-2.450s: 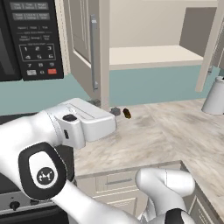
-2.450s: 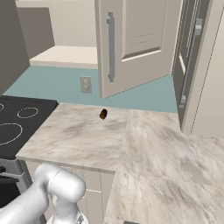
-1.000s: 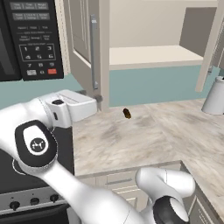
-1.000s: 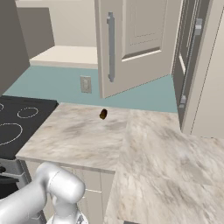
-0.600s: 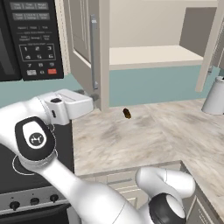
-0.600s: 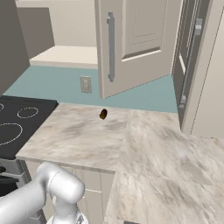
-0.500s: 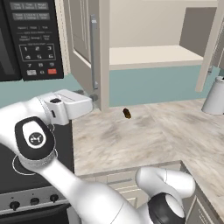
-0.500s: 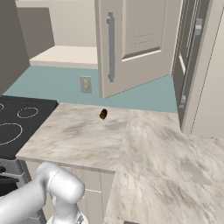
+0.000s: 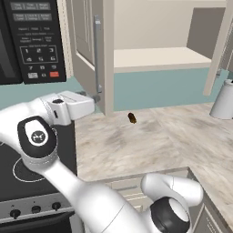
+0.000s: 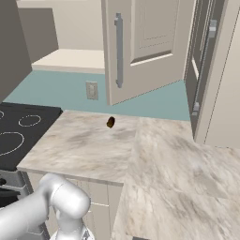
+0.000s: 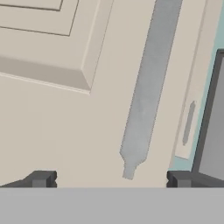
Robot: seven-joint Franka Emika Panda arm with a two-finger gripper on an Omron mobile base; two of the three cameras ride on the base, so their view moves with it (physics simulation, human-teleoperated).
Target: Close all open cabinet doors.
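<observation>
Arm swung left since earlier, spread fingers (image 11: 40, 178) facing tall beige panelled cabinet door (image 11: 65, 109), beside its silver bar handle (image 11: 146, 87) bottom end.

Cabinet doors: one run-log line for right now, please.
left cabinet door: open | gripper: open, facing its bar handle | right cabinet door: open | stage: approach

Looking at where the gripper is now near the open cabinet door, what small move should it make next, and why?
Probably press forward against the left cabinet door, near the lower end of its handle, to start swinging it shut. The door stands wide open, the gripper faces its panel close up with fingers apart, and nothing is held. The right cabinet door is also open and can wait.
</observation>
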